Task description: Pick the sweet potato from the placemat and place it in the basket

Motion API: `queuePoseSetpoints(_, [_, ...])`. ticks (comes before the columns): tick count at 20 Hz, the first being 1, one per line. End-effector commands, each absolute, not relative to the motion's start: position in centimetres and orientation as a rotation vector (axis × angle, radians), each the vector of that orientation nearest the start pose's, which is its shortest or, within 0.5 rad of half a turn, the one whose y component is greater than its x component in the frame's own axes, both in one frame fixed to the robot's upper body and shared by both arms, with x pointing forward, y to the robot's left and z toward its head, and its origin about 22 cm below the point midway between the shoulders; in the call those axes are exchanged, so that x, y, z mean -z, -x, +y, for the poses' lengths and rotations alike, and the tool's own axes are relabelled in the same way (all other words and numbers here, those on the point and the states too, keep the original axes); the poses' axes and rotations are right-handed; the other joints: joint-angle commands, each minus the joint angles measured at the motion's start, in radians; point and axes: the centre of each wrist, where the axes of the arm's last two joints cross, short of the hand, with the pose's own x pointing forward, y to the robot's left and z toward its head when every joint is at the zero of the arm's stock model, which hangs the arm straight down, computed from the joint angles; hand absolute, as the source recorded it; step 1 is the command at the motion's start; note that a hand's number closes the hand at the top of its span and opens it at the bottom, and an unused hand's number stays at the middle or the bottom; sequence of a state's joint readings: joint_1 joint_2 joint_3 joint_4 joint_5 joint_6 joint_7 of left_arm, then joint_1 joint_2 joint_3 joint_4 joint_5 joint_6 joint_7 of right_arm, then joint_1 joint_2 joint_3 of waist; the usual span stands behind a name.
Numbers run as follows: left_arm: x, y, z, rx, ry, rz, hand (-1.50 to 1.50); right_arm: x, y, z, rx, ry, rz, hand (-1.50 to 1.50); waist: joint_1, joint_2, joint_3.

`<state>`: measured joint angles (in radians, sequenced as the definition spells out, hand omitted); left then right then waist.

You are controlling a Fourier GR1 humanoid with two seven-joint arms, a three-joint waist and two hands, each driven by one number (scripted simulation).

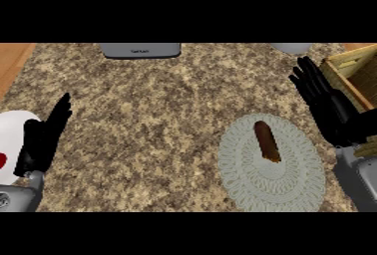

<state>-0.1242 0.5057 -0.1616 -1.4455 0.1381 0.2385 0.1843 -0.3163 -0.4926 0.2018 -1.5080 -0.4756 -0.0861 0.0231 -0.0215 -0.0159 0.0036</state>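
A long brown sweet potato (pixel 266 141) lies on a round pale woven placemat (pixel 272 175) at the lower right of the counter. The wooden basket (pixel 352 70) shows at the right edge, only partly in view. My right hand (pixel 329 107) stands open with straight fingers pointing up, between the placemat and the basket, to the right of the sweet potato and not touching it. My left hand (pixel 43 138) rests open at the left edge, fingers up, holding nothing.
A white plate (pixel 10 134) with something red on it sits at the left edge behind my left hand. A grey appliance (pixel 140 50) stands at the counter's far edge, and a pale round object (pixel 293 47) at the far right. Speckled granite counter lies between.
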Motion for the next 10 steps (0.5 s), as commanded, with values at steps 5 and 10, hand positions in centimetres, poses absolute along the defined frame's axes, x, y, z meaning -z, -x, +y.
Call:
queuePoseSetpoints(5, [-6.0, -29.6, 30.2, 0.152, -0.275, -1.47, 0.0, -16.5, -36.4, -25.2, -0.627, -0.234, -1.81, 1.5, 0.09, 0.036, -0.004])
queuePoseSetpoints(10, [-4.2, -29.2, 27.9, 0.149, -0.164, -1.415, 0.0, -14.8, -32.8, -19.4, -1.488, -0.211, -1.7, -1.5, 0.108, 0.033, -0.007])
